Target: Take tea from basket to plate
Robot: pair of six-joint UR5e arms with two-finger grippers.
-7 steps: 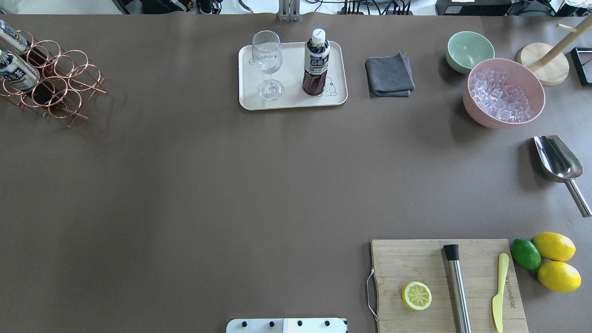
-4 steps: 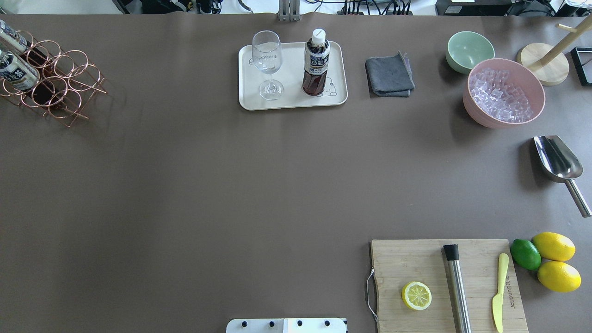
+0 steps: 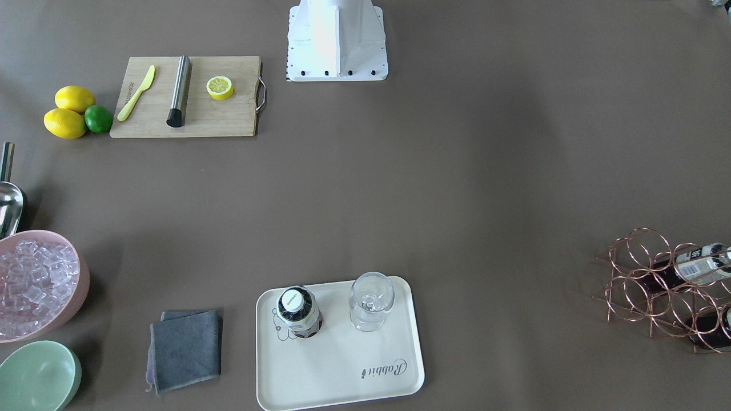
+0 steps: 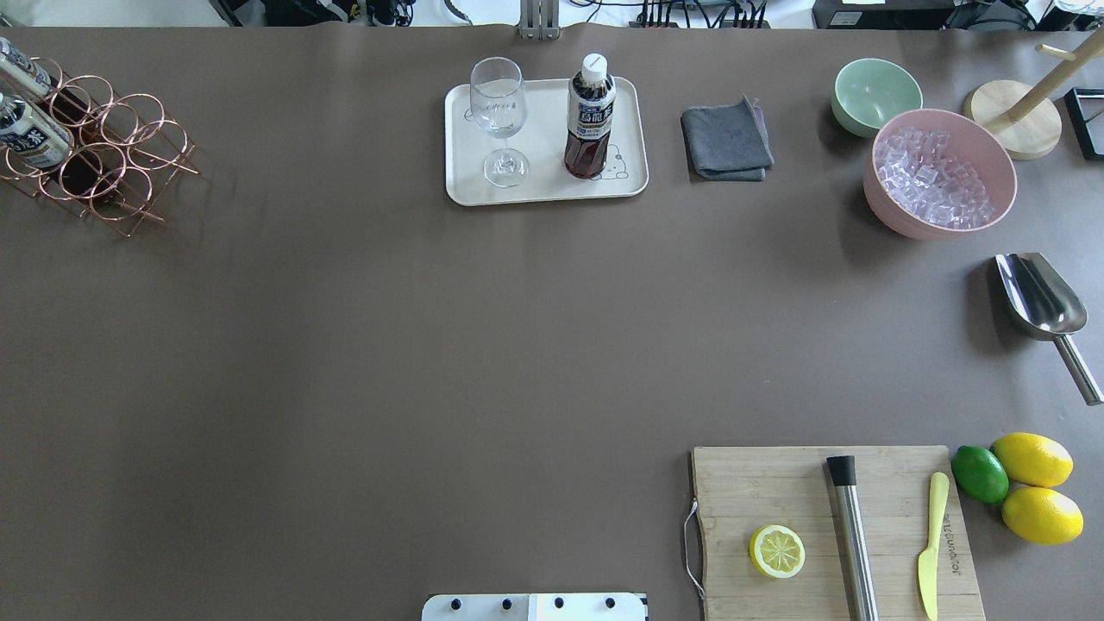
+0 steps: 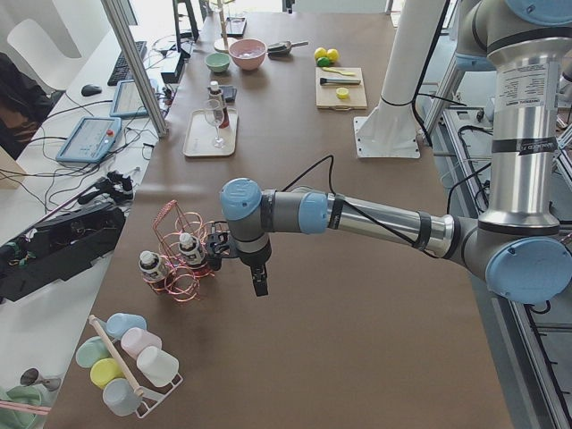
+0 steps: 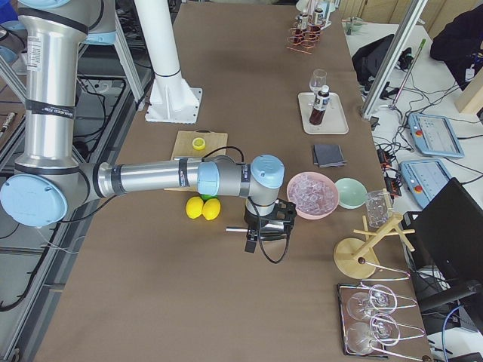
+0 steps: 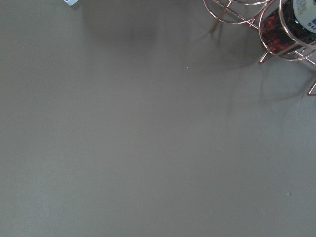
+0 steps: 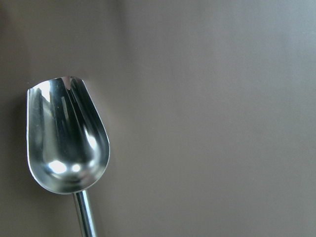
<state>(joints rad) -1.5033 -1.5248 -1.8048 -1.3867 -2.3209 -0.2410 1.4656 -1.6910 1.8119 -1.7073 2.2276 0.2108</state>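
Tea (image 4: 590,121): upright on plate (image 4: 543,191), white cap up, at the bear-drawing end; nothing gripping it.
Plate: far side of surface (image 4: 388,345) from robot, approx mid-width; also carries stemmed glass (image 4: 498,112), beside tea but not touching.
Basket (image 4: 121,168): far-left corner of surface in ovhd view, well apart from plate; two more bottles (image 4: 30,138) standing in its outer rings.
Left end effector (image 5: 259,282): visible only in ext. left view; hangs pointing down over bare surface, just beside basket on robot's side; how far open, can't tell.
Right end effector (image 6: 250,241): visible only in ext. right view; low over surface near pink ice bowl (image 6: 312,193); how far open, can't tell.
Ovhd + front views: surface and things on it, plus robot base (image 3: 337,40) at the edge.
Left wrist view: basket rings w/ a dark-red bottle in top-right corner, otherwise bare surface.
Right wrist view: metal scoop (image 8: 64,138) straight below, handle running off bottom edge.
Front view only: "Rabbit" script on plate, at the end away from tea; tea seen almost cap-on.
Ovhd view only: tea label and dark liquid along full height.
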